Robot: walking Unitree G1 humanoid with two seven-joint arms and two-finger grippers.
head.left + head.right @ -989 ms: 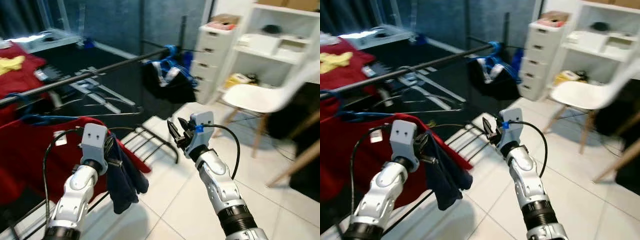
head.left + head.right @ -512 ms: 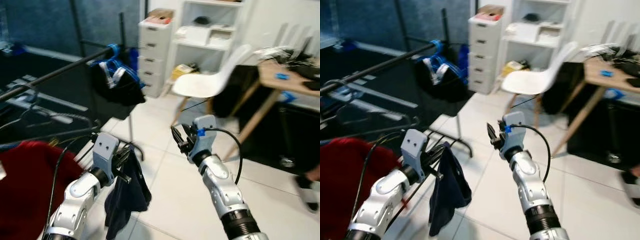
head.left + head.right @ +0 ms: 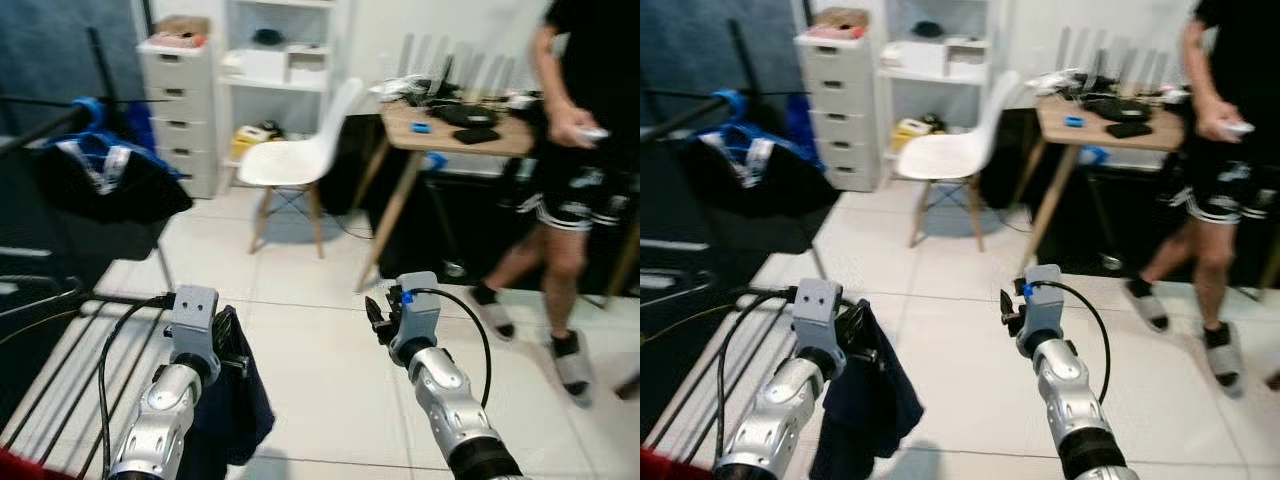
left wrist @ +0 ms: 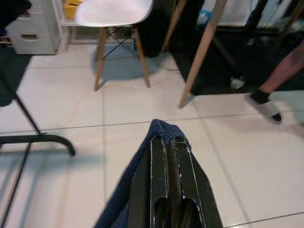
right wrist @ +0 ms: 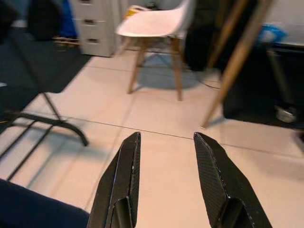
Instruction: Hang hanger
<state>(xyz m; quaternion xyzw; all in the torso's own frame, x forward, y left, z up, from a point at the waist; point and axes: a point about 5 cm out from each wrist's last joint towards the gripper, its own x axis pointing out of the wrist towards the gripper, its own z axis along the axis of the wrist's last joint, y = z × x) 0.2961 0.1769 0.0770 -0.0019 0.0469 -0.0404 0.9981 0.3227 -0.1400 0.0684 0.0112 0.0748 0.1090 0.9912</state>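
My left gripper (image 3: 228,343) is shut on a dark navy cloth (image 3: 238,408) that hangs limp from its fingers over the white floor tiles. In the left wrist view the cloth (image 4: 161,127) drapes over the closed fingertips. My right gripper (image 3: 374,318) is held at mid-height to the right of it, and in the right wrist view the right gripper (image 5: 167,138) is open with nothing between its fingers. At the far left a black rail carries blue hangers (image 3: 90,108) and a black garment (image 3: 105,185).
The rack's black base bars (image 3: 70,335) lie on the floor at left. A white chair (image 3: 292,155), grey drawers (image 3: 180,95) and a shelf stand behind. A wooden table (image 3: 462,128) is at right, where a person (image 3: 578,160) in dark shorts walks.
The whole view has swung to the right: the rail and red garment slid off to the left, and the table and a person came into view. Both arms have swung round with the view, the left still holding the cloth.
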